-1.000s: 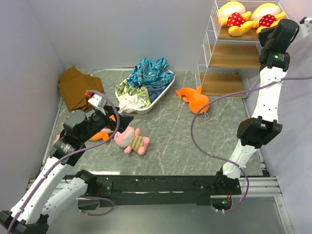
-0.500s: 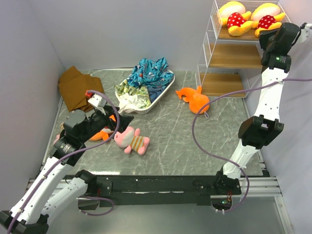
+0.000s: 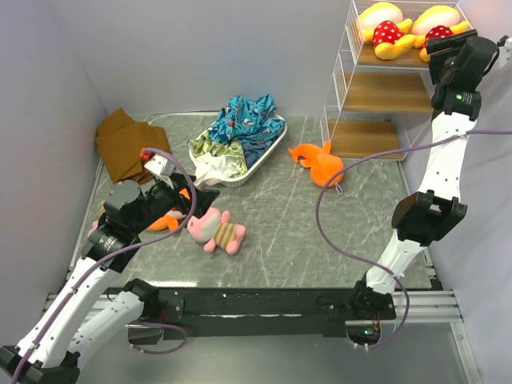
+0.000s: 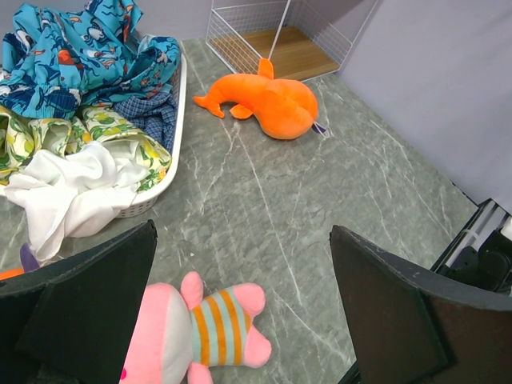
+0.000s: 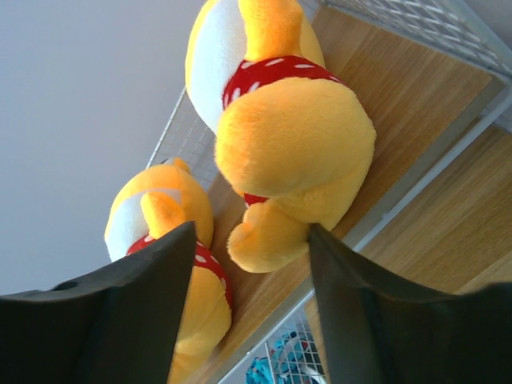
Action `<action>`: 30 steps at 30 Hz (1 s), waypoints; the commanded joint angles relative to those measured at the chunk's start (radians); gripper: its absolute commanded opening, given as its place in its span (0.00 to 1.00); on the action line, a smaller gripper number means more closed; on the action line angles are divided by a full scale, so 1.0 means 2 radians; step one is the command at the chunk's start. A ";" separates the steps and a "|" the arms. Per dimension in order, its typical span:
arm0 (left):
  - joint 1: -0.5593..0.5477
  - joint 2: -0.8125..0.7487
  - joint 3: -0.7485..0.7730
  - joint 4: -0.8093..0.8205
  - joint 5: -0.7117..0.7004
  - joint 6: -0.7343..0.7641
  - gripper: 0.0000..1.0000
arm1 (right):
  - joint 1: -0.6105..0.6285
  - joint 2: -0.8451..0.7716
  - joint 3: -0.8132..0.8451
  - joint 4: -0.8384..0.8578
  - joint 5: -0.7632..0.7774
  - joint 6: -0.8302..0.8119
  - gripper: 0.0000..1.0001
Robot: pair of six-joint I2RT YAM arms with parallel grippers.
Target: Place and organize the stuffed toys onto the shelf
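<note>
Right claw point(image 5: 252, 232) backs up off shelf point(image 3: 382, 93), fingers now apart, second yellow toy point(image 5: 292, 144) left lying beside first yellow toy point(image 5: 172, 196) on top level: matching pair kept together. Left claw point(image 4: 242, 232) gapes wide over pink toy point(image 4: 200, 330) on bench point(image 4: 336, 192), poised for next pick.

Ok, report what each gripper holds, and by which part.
Nothing. The left gripper hangs open over the pink striped-belly plush toy. The right gripper stands open at the foot of a yellow, red-bodied plush toy on the wire shelf's top wooden board.
</note>
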 commanded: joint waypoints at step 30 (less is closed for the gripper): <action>-0.003 0.013 0.017 -0.022 -0.301 -0.084 0.96 | 0.358 -0.425 -0.610 0.058 0.044 -0.100 0.70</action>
